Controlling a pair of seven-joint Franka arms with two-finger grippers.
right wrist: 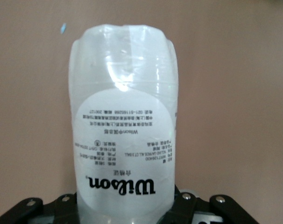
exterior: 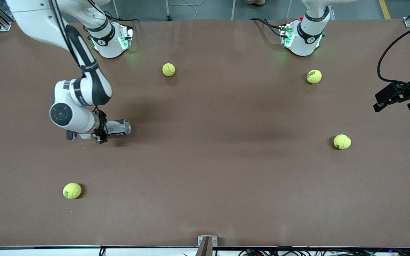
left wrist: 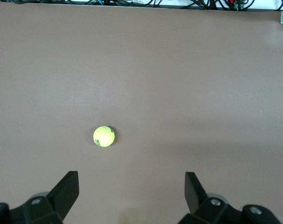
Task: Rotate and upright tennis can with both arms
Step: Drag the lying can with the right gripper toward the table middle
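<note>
Tennis can (exterior: 119,127) is held on its side in the air above the right arm's end of the tabletop (exterior: 212,153), its clear end pointing toward the middle. The right gripper (exterior: 100,131) is closed around the can's other end; in the right wrist view the can (right wrist: 124,140) fills the space between the gripper's black fingers (right wrist: 34,207), white label facing the camera. The left gripper (exterior: 397,96) hovers over the tabletop's edge at the left arm's end, waiting, with its fingers (left wrist: 67,189) spread wide and nothing between them. Four tennis balls sit loose on the tabletop: one (exterior: 168,69) near the right arm's base, one (exterior: 314,76) near the left arm's base, one (exterior: 342,142) under the left wrist camera, and one (exterior: 72,191) nearer the front camera than the can.
</note>
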